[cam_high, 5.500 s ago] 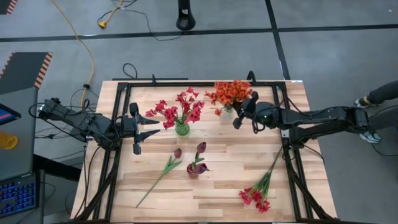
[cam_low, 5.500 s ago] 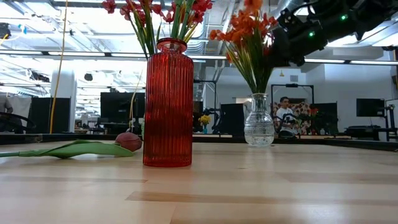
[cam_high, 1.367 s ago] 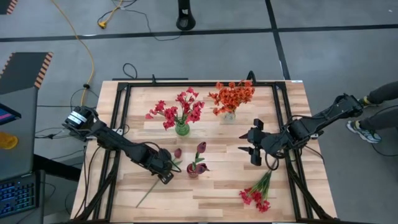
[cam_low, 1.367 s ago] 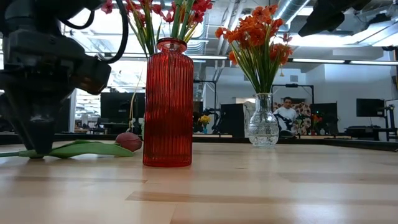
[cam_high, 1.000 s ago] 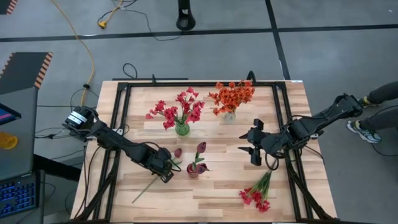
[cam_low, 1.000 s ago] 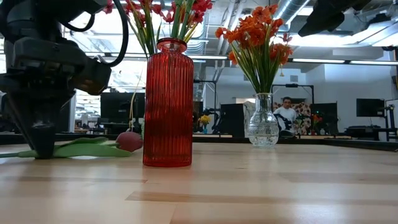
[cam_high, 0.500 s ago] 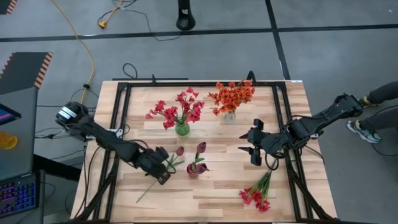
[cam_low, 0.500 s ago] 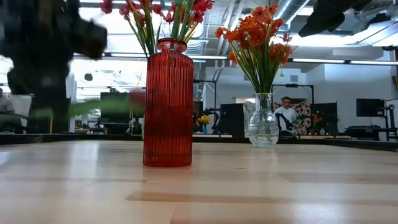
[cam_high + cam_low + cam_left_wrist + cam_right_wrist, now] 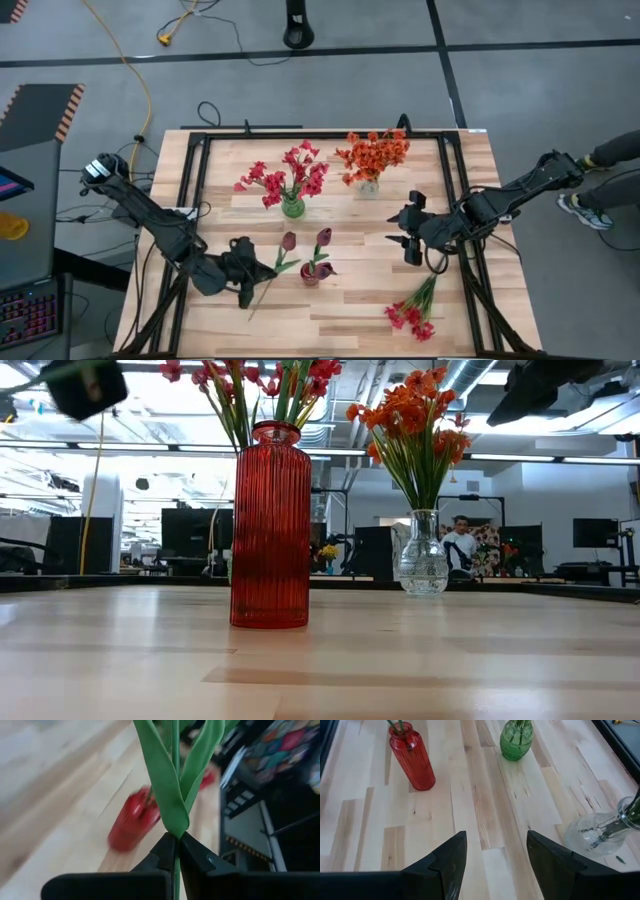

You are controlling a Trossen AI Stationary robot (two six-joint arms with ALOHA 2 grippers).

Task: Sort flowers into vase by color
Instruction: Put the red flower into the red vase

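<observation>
**Left pincer lifts a maroon tulip stem**

In the high view, lower left of centre, the left pincer [image 9: 243,285] is clamped on the green stalk of a maroon tulip stem [image 9: 277,262], its bud beside the red vase [image 9: 311,274] (which already holds similar buds). The left wrist view shows the fingers [image 9: 165,856] together just below the leaves. Right of centre, the right pincer [image 9: 406,229] hovers over the counter [image 9: 350,310], fingers apart. A pinkish-red flower stem [image 9: 415,308] lies at lower right.
</observation>
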